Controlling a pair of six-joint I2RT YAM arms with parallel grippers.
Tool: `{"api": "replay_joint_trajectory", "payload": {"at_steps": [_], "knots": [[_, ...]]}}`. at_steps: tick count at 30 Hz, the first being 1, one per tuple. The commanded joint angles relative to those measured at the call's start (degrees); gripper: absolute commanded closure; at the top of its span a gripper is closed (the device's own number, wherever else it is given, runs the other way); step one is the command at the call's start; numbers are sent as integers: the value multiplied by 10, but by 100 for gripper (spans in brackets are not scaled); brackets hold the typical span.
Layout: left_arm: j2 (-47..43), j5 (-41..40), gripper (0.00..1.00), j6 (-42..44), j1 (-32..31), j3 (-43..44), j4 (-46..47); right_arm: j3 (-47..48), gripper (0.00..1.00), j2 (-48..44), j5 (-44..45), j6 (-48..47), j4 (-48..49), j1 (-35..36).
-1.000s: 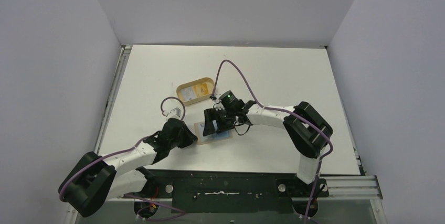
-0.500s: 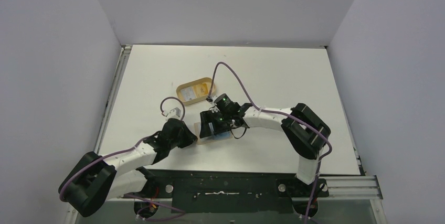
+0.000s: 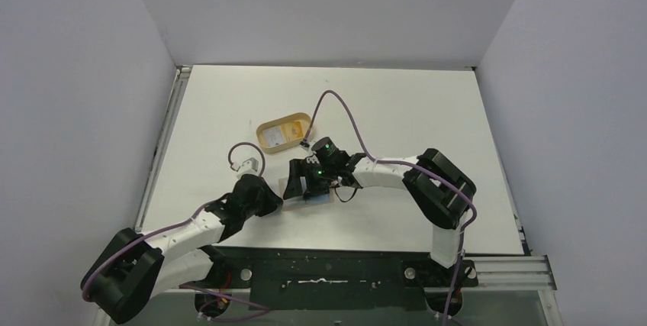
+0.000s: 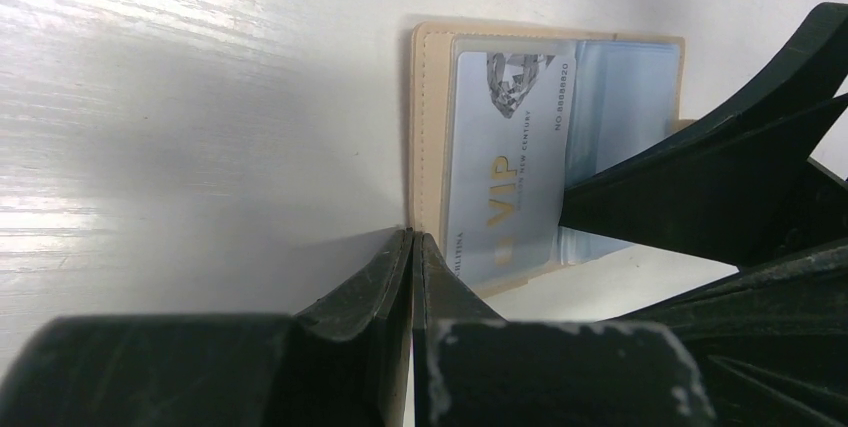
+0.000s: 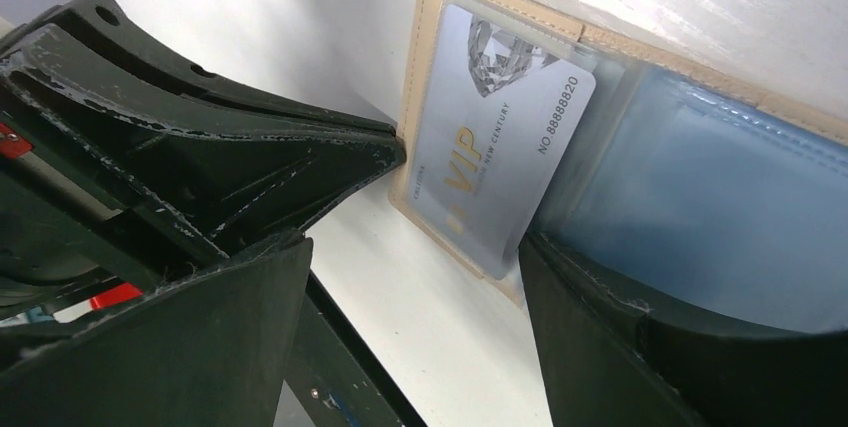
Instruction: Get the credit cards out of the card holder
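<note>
The tan card holder [image 3: 311, 193] lies open on the table. In the left wrist view its tan rim [image 4: 432, 127] frames a light blue VIP credit card [image 4: 510, 167] in a clear pocket. My left gripper [image 4: 412, 239] is shut, and its tips touch the holder's left edge. My right gripper [image 5: 415, 247] is open over the holder. One of its fingers [image 5: 600, 317] rests on the clear blue pocket next to the card [image 5: 495, 167]; the other finger is off the holder, over the table. The top view shows both grippers, left [image 3: 276, 198] and right [image 3: 305, 181], meeting at the holder.
An oval tan tray [image 3: 264, 129] with a yellow inside and a white-and-yellow item stands behind the holder. The table's near edge and a dark rail run just in front of the grippers. White walls enclose the table.
My right gripper has moved left and nearer, onto the card holder. My left arm has shifted slightly, its tips staying at the holder's left edge.
</note>
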Motion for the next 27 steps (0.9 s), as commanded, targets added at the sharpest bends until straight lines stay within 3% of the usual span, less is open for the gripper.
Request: {"api": "replay_joint_trajectory", "payload": {"at_steps": [1, 20, 24, 27], "knots": [[-4, -9, 100, 4, 2, -10, -28, -9, 23, 3, -49, 45, 91, 7], [1, -5, 100, 9, 2, -2, -35, -94, 22, -6, -102, 138, 382, 0], [8, -3, 100, 11, 2, 4, -33, -83, 22, 1, -107, 142, 381, 0], [9, -3, 100, 12, 2, 6, -33, -62, 22, 0, -89, 112, 288, -1]]}}
